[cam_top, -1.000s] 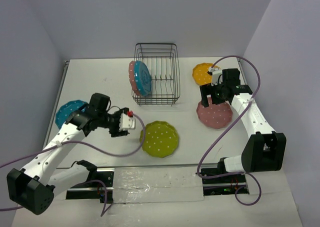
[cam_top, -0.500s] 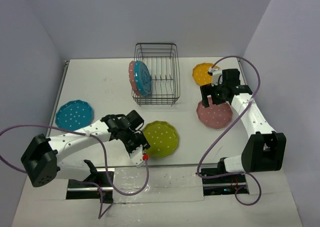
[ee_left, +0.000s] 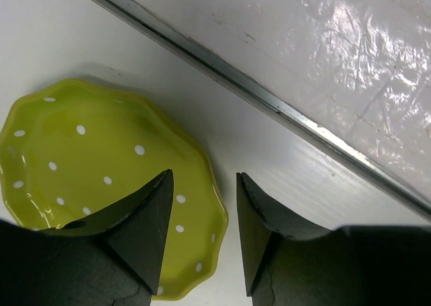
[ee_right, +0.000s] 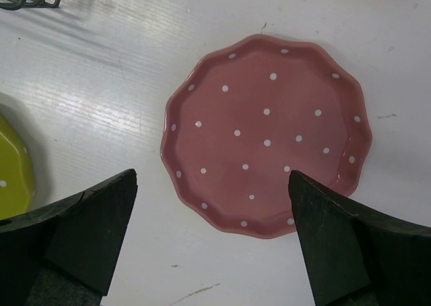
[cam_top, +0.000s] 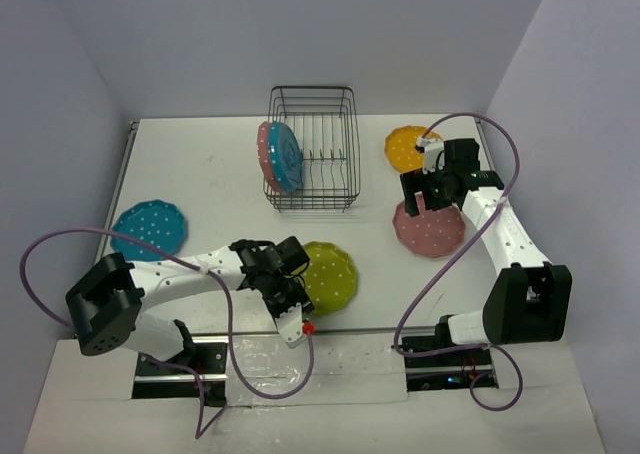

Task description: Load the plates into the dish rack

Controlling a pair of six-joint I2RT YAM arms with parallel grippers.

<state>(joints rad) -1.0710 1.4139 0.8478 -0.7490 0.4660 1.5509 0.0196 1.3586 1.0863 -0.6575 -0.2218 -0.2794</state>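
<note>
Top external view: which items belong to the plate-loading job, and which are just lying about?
Job: dish rack; yellow-green plate; flat pink plate; orange-yellow plate; flat teal plate; leaning pink plate; leaning teal plate.
Lying about: purple cable; taped plastic sheet.

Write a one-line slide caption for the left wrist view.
Left end effector poised over the rim of the yellow-green plate: one finger above it, the other above the white table.
</note>
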